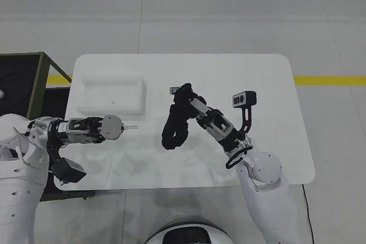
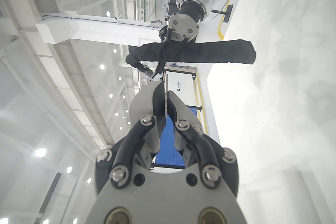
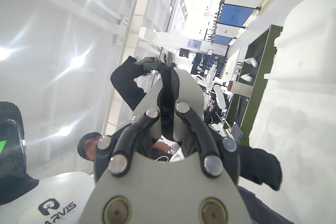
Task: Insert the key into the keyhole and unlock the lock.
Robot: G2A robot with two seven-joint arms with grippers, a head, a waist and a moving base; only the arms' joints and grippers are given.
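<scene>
My left gripper (image 1: 119, 127) is held above the table's left half, shut on a thin metal key (image 1: 131, 127) whose blade points toward the lock. In the left wrist view the key (image 2: 166, 101) stands edge-on between the pads of that gripper (image 2: 164, 93). My right gripper (image 1: 192, 104) is shut on a cable lock in a black fabric sleeve (image 1: 171, 131), held above the table's middle. The lock's metal head (image 1: 174, 90) sticks out past the fingers and also appears in both wrist views (image 3: 151, 62) (image 2: 147, 70). A gap separates key tip and lock head.
A white foam tray (image 1: 110, 94) lies at the table's back left, just behind the left gripper. A dark green cart (image 1: 18, 76) stands off the table's left edge. A black device (image 1: 244, 99) sits on a bracket beside the right forearm.
</scene>
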